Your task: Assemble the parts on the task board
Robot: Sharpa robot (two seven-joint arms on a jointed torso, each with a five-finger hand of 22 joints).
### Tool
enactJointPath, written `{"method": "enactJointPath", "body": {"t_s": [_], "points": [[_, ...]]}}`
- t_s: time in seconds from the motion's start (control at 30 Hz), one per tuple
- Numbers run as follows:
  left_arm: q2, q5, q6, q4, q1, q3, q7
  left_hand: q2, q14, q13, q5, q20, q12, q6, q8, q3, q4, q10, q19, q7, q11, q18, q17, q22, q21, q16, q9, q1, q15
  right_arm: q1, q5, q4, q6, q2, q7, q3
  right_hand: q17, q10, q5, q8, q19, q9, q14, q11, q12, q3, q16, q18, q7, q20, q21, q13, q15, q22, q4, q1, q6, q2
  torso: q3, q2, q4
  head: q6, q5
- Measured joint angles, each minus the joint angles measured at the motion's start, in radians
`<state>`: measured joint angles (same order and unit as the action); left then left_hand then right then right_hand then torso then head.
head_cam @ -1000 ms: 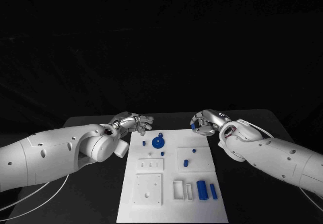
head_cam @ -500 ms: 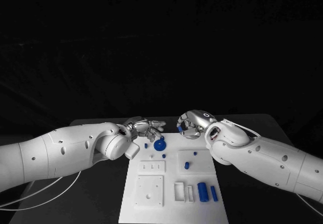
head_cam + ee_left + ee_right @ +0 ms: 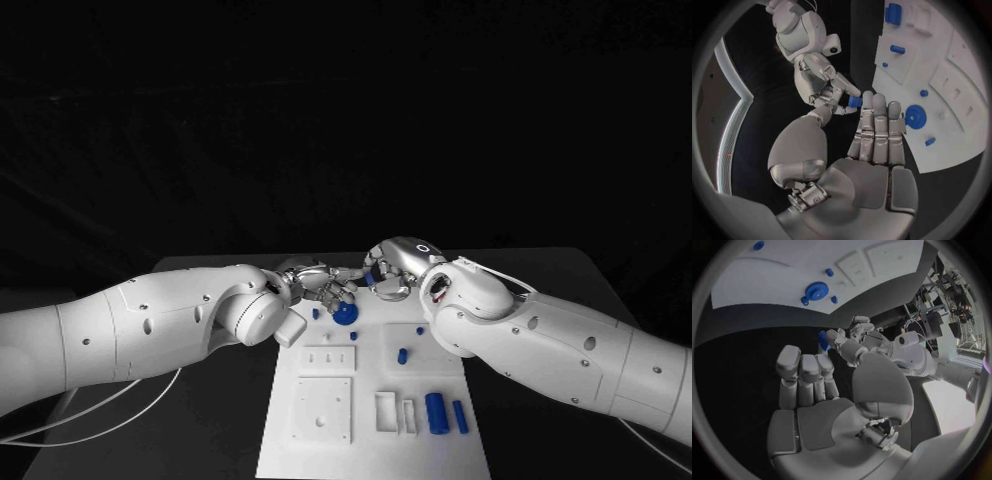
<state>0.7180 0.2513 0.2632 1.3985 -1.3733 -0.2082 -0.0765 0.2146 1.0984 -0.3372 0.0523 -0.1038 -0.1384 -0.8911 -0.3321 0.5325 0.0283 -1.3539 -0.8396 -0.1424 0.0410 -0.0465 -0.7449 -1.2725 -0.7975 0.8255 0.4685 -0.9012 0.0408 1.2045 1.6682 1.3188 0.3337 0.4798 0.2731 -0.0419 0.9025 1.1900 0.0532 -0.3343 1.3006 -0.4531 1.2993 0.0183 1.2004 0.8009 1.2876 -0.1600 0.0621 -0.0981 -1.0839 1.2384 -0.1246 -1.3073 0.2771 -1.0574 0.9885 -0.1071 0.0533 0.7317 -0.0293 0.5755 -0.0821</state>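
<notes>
The white task board [image 3: 368, 440] lies lengthwise in the middle of the black table. My right hand [image 3: 392, 268] pinches a small blue part [image 3: 855, 102] above the board's far end. My left hand [image 3: 320, 287] has come right up against it, fingers stretched out. Its fingertips [image 3: 873, 102] and thumb lie at the same blue part [image 3: 823, 339]; I cannot tell whether they grip it. Below the hands a blue gear [image 3: 343, 314] stands on the board, also seen from the wrists as the gear [image 3: 915, 116] and gear [image 3: 816, 290].
Nearer me the board carries three small blue pegs [image 3: 402, 353] and two blue cylinders [image 3: 434, 412] beside white slotted blocks [image 3: 320, 406]. Black table [image 3: 202, 420] lies on both sides of the board, and my two arms cross its far half.
Both hands have moved inward and now meet over the board's far end. The right hand brought its blue part leftward; the left hand stretched its fingers to it.
</notes>
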Motion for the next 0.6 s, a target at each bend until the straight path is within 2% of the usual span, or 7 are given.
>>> {"method": "enactJointPath", "body": {"t_s": [0.37, 0.6], "points": [[0.001, 0.012, 0.002, 0.001, 0.000, 0.000, -0.011, 0.000, 0.000, -0.005, 0.000, 0.004, 0.000, -0.004, 0.000, 0.000, 0.005, 0.000, 0.004, 0.004, 0.000, 0.000, 0.000, 0.000, 0.000, 0.000, -0.001, 0.000, 0.000, -0.004, 0.007, 0.026, -0.008, -0.006, 0.011, 0.001, 0.000, 0.000, 0.000, 0.000, 0.000, 0.000, 0.001, 0.000, 0.000, 0.001, 0.000, -0.001, 0.000, 0.000, 0.000, 0.000, 0.001, 0.000, -0.001, 0.000, 0.000, 0.000, -0.0006, 0.001, -0.0011, 0.000, -0.003], [0.000, 0.014, 0.001, 0.004, 0.000, 0.000, -0.013, -0.011, 0.000, -0.008, 0.000, 0.002, 0.000, -0.007, 0.000, 0.000, 0.005, 0.004, 0.006, 0.000, 0.004, 0.000, 0.000, 0.000, 0.000, 0.000, -0.002, -0.011, 0.000, -0.005, 0.009, 0.036, -0.013, -0.010, 0.014, 0.002, 0.000, 0.000, 0.000, 0.000, 0.000, 0.000, 0.002, 0.000, 0.000, 0.001, 0.000, -0.001, -0.001, 0.000, 0.000, 0.000, 0.002, 0.000, -0.001, 0.001, 0.001, -0.002, -0.0011, 0.001, -0.0013, 0.001, -0.003]]}}
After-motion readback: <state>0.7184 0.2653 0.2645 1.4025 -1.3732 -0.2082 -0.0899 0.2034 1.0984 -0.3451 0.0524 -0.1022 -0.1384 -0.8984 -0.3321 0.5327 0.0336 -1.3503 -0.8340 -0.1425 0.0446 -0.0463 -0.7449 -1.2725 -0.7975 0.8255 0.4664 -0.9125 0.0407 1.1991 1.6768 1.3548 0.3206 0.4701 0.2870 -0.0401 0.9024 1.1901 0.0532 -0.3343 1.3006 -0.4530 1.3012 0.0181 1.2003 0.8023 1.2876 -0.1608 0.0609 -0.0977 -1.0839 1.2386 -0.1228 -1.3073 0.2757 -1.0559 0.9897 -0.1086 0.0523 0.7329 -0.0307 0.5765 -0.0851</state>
